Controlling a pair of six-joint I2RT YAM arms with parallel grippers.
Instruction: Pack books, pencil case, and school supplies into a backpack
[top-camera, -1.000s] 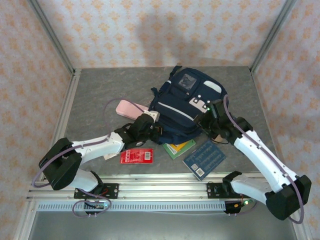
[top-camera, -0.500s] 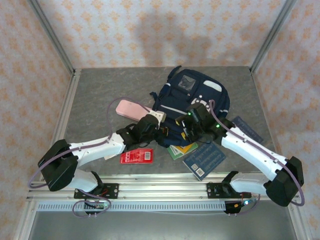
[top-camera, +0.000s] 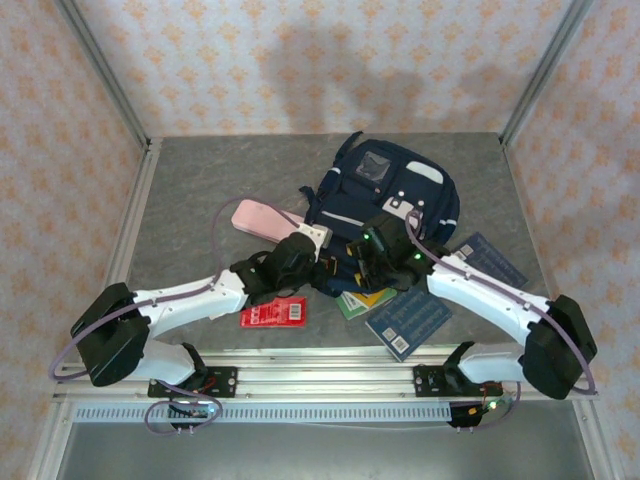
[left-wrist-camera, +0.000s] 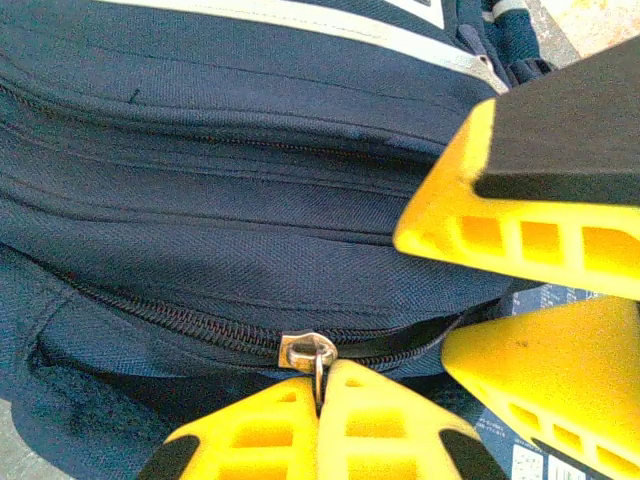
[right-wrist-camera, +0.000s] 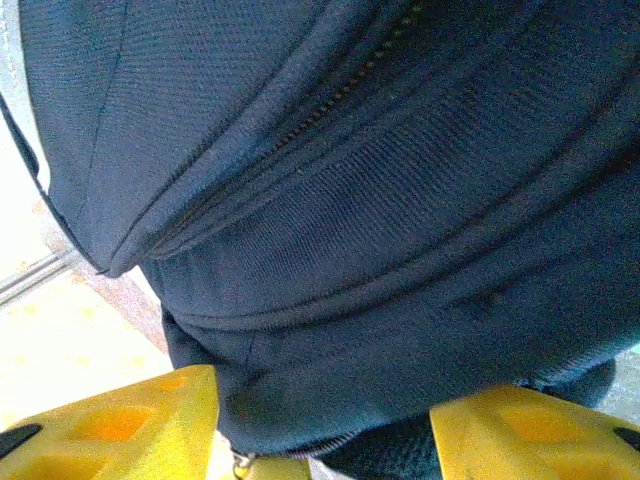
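Overhead, the backpack (top-camera: 400, 195) lies mid-surface (top-camera: 190, 190), its near edge facing both my arms. A blue book (top-camera: 408, 318) and a red packet (top-camera: 272, 312) sit just in front of it. Through the left wrist view, my left jaws are pinched shut on the zipper pull (left-wrist-camera: 312, 352), with the zipper (left-wrist-camera: 150, 315) running off sideways along the bag's edge. My right jaws sit just beside the pull. From the right wrist, those stand half apart astride a fabric fold (right-wrist-camera: 330, 400), not clearly clamping it.

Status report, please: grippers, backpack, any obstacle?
Left gripper shut on zipper pull. Right gripper straddles backpack edge, grip unclear. Green book, dark blue book on table, close by.
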